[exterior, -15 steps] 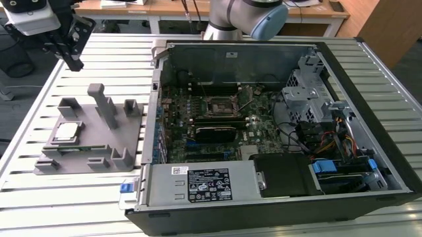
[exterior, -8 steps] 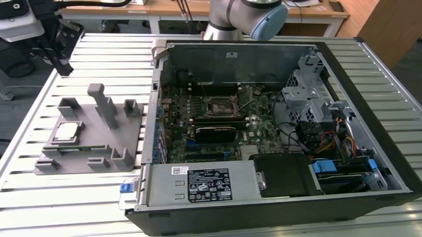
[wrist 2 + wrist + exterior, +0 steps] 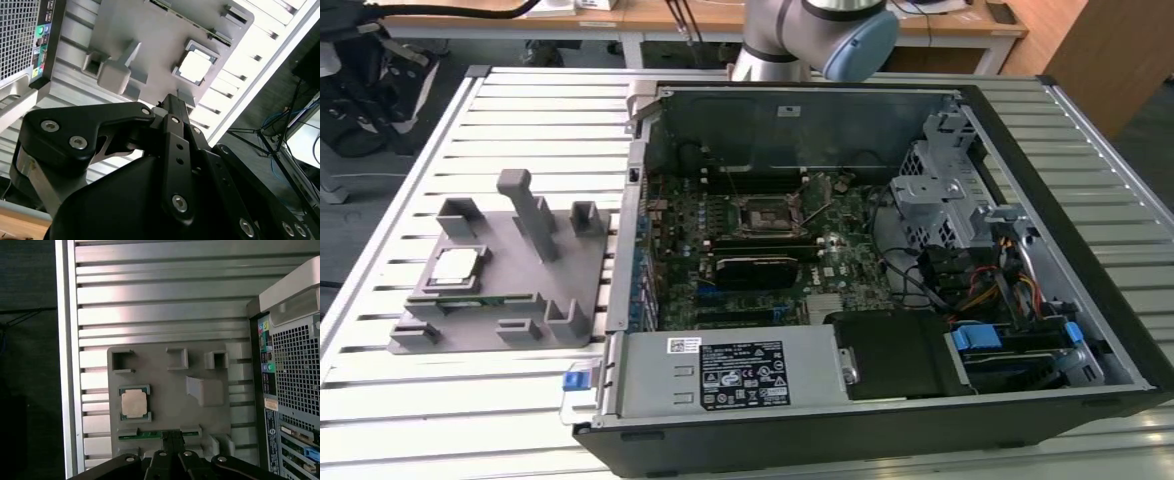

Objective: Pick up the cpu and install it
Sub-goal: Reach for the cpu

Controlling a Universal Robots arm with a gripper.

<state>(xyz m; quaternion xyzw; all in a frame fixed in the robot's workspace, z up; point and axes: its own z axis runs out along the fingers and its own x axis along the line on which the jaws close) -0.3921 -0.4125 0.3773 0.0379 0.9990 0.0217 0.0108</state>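
One square, silvery cpu [image 3: 134, 403] is lying in a grey moulded holder [image 3: 167, 397]; the black end effector [image 3: 171, 435] is hanging clenched, empty.

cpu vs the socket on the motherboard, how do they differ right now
The cpu has a pale silvery top, while the socket is a dark frame with a dark middle. The cpu rests in a grey fixture on the slatted table, outside the computer case. The socket sits on the motherboard inside that open case. Both are squarish and lie flat, facing up.
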